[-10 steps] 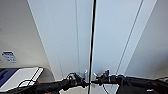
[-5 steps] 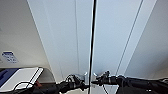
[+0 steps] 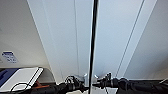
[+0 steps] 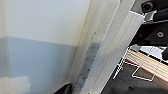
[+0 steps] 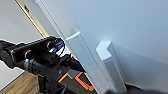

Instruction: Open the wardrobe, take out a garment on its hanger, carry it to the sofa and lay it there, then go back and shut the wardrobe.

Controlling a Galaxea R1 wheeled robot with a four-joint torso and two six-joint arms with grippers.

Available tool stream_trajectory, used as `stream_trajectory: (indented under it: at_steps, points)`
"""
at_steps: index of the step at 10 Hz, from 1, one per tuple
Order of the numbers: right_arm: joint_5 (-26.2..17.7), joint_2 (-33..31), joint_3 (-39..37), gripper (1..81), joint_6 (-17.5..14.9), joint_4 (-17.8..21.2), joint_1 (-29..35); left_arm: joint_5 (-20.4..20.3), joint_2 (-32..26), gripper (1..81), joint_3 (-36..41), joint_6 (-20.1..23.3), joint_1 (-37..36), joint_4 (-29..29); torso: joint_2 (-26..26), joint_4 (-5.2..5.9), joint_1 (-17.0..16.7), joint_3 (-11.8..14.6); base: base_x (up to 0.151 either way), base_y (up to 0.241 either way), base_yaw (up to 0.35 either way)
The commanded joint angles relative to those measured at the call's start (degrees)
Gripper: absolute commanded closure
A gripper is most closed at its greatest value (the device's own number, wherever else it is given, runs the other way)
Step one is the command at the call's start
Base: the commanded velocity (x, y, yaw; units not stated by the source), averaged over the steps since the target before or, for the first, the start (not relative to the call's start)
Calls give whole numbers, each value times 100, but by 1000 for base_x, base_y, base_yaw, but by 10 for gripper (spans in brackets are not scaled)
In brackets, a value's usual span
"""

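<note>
The white wardrobe (image 3: 65, 45) stands close in front of me, a thin dark gap running between its two tall doors. Two small white handles (image 3: 85, 78) sit side by side at the gap, low in the head view. My left gripper (image 3: 80, 84) is at the left handle and my right gripper (image 3: 100, 82) is at the right handle. In the right wrist view both white handles jut from the doors, with my left arm (image 5: 37, 56) beside them. The left wrist view looks along a white door edge (image 4: 107, 50). The garment and its hanger are hidden behind the doors.
A pale wall with a small blue-and-white label (image 3: 8, 56) lies left of the wardrobe. A white and blue flat object (image 3: 21, 78) sits low on the left. Wooden floor (image 5: 15, 86) is below. A white wire rack (image 4: 140, 67) stands beside the door edge.
</note>
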Motion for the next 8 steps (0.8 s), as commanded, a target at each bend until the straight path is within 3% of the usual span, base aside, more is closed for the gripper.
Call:
stream_trajectory:
  at_steps: [1,5,8]
  points:
    - [-404,381,617,10,75,122,575,-490,424,10,1505,107,-591,176,0,0,0,0,0,0,0]
    - [-562,881,642,10,66,-141,549,-332,398,10,1698,107,-503,211,0,0,0,0,0,0,0]
    - [-799,760,1055,10,40,-370,364,-245,319,10,1944,107,-416,220,0,0,2,0,0,0,0]
